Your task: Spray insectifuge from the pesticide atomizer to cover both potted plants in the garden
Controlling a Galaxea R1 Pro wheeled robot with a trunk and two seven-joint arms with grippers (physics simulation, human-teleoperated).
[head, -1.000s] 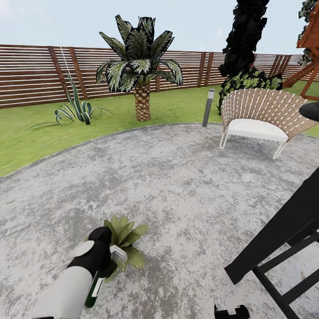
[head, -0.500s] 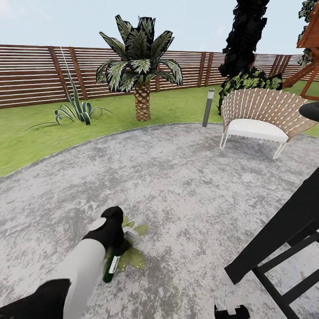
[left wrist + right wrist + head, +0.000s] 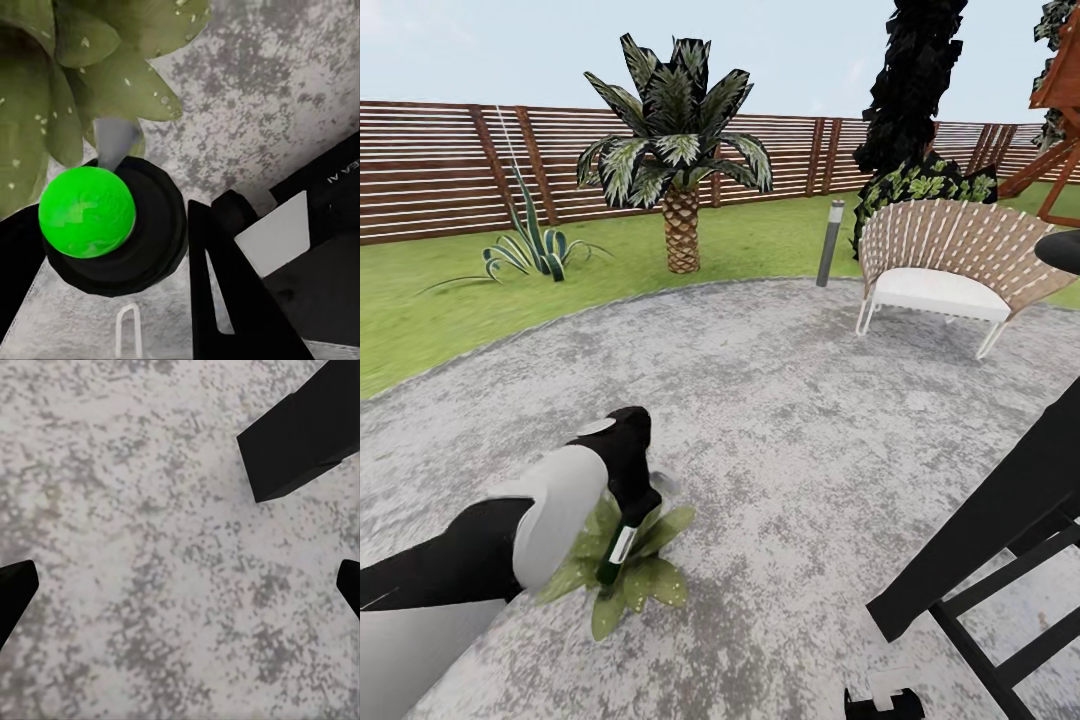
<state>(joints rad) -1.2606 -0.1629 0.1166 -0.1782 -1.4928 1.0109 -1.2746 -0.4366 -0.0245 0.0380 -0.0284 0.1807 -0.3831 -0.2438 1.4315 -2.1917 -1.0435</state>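
1. The pesticide atomizer point(image 3: 617, 548) is held clamped in the left gripper point(image 3: 632, 500), nozzle end up, directly above a potted plant point(image 3: 622, 572) standing on the gravel patio point(image 3: 780, 420).
2. Over the last second the left arm has been carried forward and raised; the bottle, earlier held at the near side of the rosette, is now positioned over its centre.
3. In the left wrist view a bright green cap point(image 3: 86, 212) of the bottle is seen between the dark fingers point(image 3: 225, 300), with a pale spray cone directed at the leaves point(image 3: 112, 75).
4. Pale specks are visible on the leaves, which suggests that insectifuge is being deposited; coverage is judged partial.
5. The right gripper point(image 3: 180, 585) is held apart and empty above bare gravel.
6. A second potted plant is not identified in these views; it is judged that it remains to be located and sprayed.
7. The palm point(image 3: 678, 150), wicker chair point(image 3: 950, 270) and bollard lamp point(image 3: 830, 243) are unchanged.
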